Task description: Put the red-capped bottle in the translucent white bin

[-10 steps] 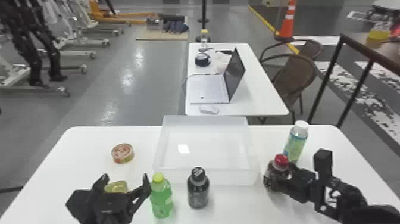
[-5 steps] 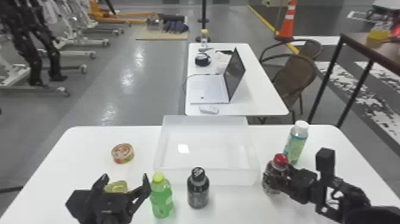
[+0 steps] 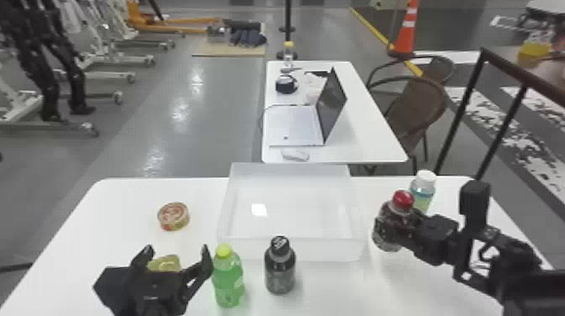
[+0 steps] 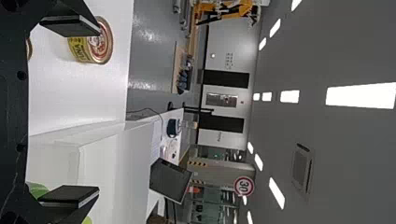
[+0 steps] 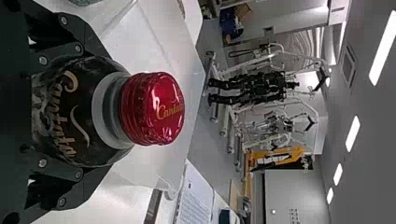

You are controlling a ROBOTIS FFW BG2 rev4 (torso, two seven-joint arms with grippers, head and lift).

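Right gripper [image 3: 397, 230]: jaws pinching dark, red-capped bottle [image 3: 387, 229], roughly upright, just outside right wall of translucent white rectangular bin [image 3: 290, 248]. Left gripper [image 3: 176, 253]: jaws spread, just beside green plastic bottle [image 3: 228, 277] on white surface [image 3: 105, 231].

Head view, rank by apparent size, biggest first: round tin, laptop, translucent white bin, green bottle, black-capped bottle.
1. Translucent white bin
2. Laptop
3. Green bottle and black-capped bottle: too alike to rank
4. Round tin
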